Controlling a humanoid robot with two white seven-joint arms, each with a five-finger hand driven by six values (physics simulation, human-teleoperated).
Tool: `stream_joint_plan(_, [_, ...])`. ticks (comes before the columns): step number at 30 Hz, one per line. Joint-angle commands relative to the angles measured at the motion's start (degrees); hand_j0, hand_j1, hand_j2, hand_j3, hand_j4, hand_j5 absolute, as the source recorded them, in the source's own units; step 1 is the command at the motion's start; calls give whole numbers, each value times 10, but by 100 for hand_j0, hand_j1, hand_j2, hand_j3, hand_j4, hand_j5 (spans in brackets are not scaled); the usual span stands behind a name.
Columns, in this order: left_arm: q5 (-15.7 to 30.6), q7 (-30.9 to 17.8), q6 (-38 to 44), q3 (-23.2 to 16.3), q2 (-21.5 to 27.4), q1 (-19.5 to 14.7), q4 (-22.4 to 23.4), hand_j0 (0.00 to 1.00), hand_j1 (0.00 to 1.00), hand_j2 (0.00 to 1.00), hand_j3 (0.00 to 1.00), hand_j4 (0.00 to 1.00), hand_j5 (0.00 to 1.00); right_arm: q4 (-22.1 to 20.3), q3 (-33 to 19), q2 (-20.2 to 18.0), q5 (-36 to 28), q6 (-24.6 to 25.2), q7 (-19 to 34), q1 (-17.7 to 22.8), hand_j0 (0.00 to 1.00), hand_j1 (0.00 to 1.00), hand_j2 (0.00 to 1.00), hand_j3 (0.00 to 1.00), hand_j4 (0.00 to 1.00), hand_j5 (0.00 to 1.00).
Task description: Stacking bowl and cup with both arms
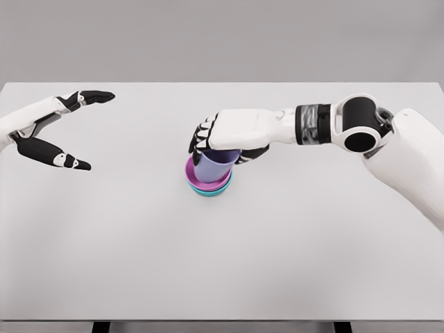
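Observation:
A lavender cup (211, 166) stands inside a magenta bowl (191, 173), which rests in a teal bowl (210, 191) near the middle of the white table (222, 257). My right hand (216, 142) reaches in from the right and covers the cup's top, fingers curled around its rim. The cup's upper part is hidden under the palm. My left hand (87, 130) hovers at the far left, well away from the stack, fingers and thumb spread apart with nothing between them.
The table's front edge (222, 320) runs along the bottom of the view, and its far edge lies behind both hands.

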Motion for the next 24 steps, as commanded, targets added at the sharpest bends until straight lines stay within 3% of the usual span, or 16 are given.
stream_joint_plan(1, [5, 0, 1, 0, 1, 0, 0, 100, 100, 100, 100, 100, 100, 1, 2, 0, -4, 2, 0, 0, 65, 65, 65, 65, 65, 65])
stream_joint_plan(8, [7, 0, 1, 0, 1, 0, 0, 100, 100, 100, 100, 100, 100, 8, 7, 5, -3, 2, 0, 0, 67, 67, 67, 67, 67, 67])
stream_joint_plan(10, [7, 0, 1, 0, 0, 0, 0, 100, 100, 100, 100, 100, 100, 8, 7, 5, 7, 2, 0, 0, 80, 80, 80, 80, 80, 80])
stream_joint_plan(11, [7, 0, 1, 0, 0, 0, 0, 100, 100, 100, 100, 100, 100, 8, 6, 5, 26, 2, 0, -1, 97, 97, 97, 97, 97, 97])
stream_joint_plan(12, [7, 0, 1, 0, -1, 0, 0, 100, 100, 100, 100, 100, 100, 8, 6, 6, 34, 2, 0, -1, 98, 98, 98, 98, 98, 98])
stream_joint_plan(20, [5, 0, 1, 1, -5, 1, 1, 100, 100, 100, 100, 100, 100, -3, -1, 7, 31, 2, 0, -3, 100, 100, 100, 100, 100, 100])
stream_joint_plan(24, [1, 0, 1, 14, -4, 12, 2, 100, 100, 100, 100, 100, 100, -54, -45, 5, 29, 2, 0, -1, 100, 100, 100, 100, 100, 100])
